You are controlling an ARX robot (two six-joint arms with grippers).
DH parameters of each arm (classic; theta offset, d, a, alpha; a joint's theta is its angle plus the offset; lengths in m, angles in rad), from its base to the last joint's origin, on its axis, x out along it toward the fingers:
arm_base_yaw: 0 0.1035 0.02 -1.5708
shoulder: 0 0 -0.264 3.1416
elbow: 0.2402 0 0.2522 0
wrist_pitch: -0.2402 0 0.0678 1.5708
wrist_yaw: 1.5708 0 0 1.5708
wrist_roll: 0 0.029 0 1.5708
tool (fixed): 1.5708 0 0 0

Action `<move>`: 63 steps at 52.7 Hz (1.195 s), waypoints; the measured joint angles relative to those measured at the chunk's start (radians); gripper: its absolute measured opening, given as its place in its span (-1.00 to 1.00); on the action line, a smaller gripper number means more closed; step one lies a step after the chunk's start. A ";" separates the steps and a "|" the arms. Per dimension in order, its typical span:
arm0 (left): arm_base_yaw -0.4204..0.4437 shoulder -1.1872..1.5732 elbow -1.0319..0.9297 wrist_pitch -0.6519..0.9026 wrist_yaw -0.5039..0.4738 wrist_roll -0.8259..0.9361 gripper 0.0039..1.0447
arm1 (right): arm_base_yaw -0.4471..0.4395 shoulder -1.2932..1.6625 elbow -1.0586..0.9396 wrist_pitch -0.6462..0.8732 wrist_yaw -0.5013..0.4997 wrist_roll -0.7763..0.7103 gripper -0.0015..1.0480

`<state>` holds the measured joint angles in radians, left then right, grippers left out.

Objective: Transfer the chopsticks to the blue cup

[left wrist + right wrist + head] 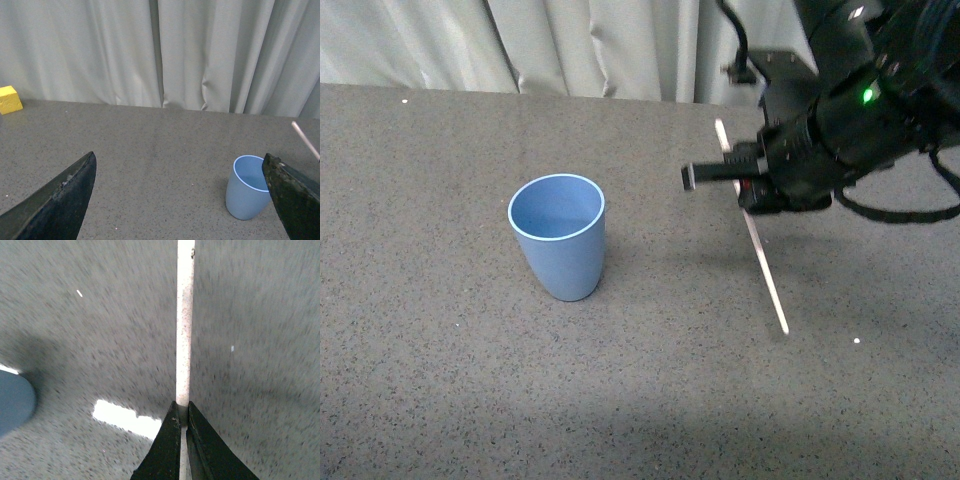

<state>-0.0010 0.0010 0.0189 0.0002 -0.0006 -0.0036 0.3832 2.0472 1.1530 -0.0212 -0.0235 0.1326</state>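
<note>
The blue cup [558, 235] stands upright and empty on the grey table, left of centre in the front view; it also shows in the left wrist view [247, 187] and as a blurred edge in the right wrist view [14, 404]. My right gripper [750, 196] is shut on the chopsticks [767, 270], a thin off-white stick held slanted above the table, to the right of the cup and apart from it. In the right wrist view the stick [184, 320] runs straight out from between the closed jaws [181, 416]. My left gripper [182, 200] is open and empty, with the cup near one finger.
A yellow block [10, 99] sits at the table's far edge by the pale curtain [160, 50]. The right arm's dark body [860, 110] fills the upper right of the front view. Small white specks [857, 341] lie on the table.
</note>
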 joint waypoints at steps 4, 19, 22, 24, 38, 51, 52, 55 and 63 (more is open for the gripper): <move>0.000 0.000 0.000 0.000 0.000 0.000 0.88 | 0.012 -0.051 -0.021 0.069 -0.005 -0.016 -0.98; 0.000 0.000 0.000 0.000 0.000 0.000 0.88 | 0.107 -0.148 -0.124 0.571 -0.185 -0.012 -0.98; 0.000 0.000 0.000 0.000 0.000 0.000 0.88 | 0.133 -0.149 -0.140 0.666 -0.220 -0.006 -0.98; 0.000 0.000 0.000 0.000 0.000 0.000 0.88 | 0.152 -0.148 -0.143 0.714 -0.222 -0.005 -0.98; 0.000 0.000 0.000 0.000 0.000 0.000 0.88 | 0.218 -0.037 -0.089 0.819 -0.251 -0.026 -0.98; 0.000 0.000 0.000 0.000 0.000 0.000 0.88 | 0.233 0.036 -0.050 0.780 -0.229 -0.042 -0.98; 0.000 0.000 0.000 0.000 0.000 0.000 0.88 | 0.233 0.041 -0.049 0.771 -0.224 -0.047 -0.98; 0.000 0.000 0.000 0.000 0.000 0.000 0.88 | 0.233 0.052 -0.048 0.743 -0.212 -0.058 -0.98; 0.000 0.000 0.000 0.000 0.000 0.000 0.88 | 0.228 0.076 -0.054 0.696 -0.197 -0.080 -0.98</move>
<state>-0.0010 0.0010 0.0189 0.0002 -0.0006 -0.0036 0.6109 2.1227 1.0988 0.6750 -0.2203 0.0525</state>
